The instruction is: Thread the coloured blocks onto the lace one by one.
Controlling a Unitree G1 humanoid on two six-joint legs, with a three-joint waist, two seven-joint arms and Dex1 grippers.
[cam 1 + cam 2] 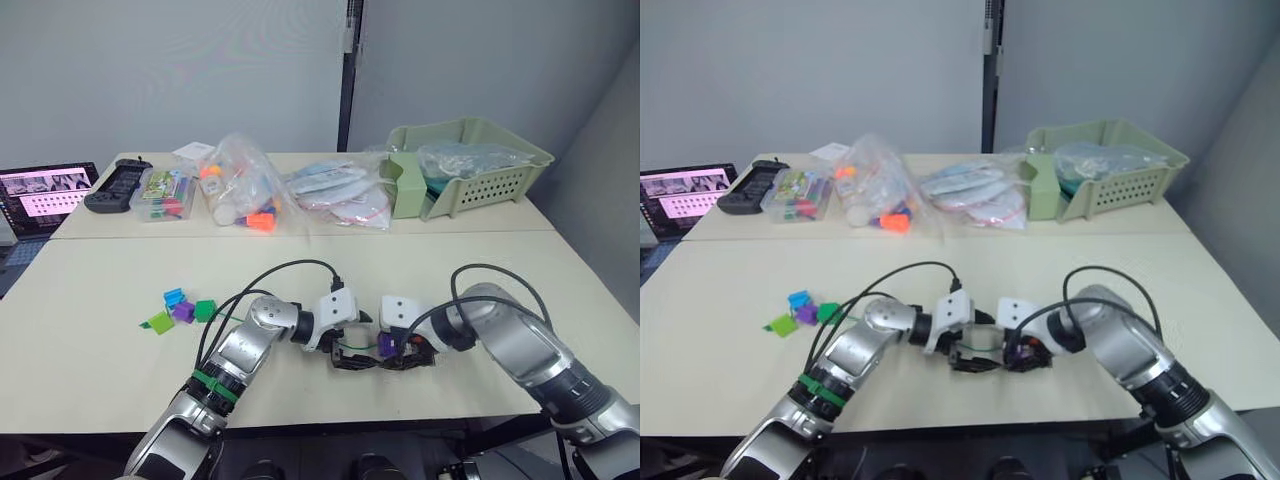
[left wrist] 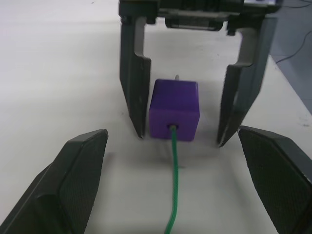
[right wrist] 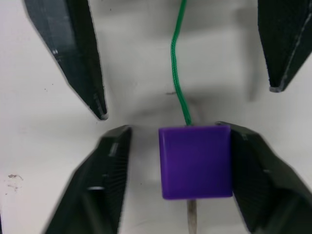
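Pincers meet near the front edge of the surface, tips facing each other. Between them sits a purple block with the lace running into its hole; the lace's greyish tip pokes out of the block's far face. The right pincer is spread, with one finger touching the block's side and the other standing apart from it, so the block is not squeezed. The left pincer is wide open just beside the block, the lace passing between its fingers untouched. To the robot's left of the purple block, well apart from it, lie four threaded blocks in a small cluster: blue, purple, dark green and lime.
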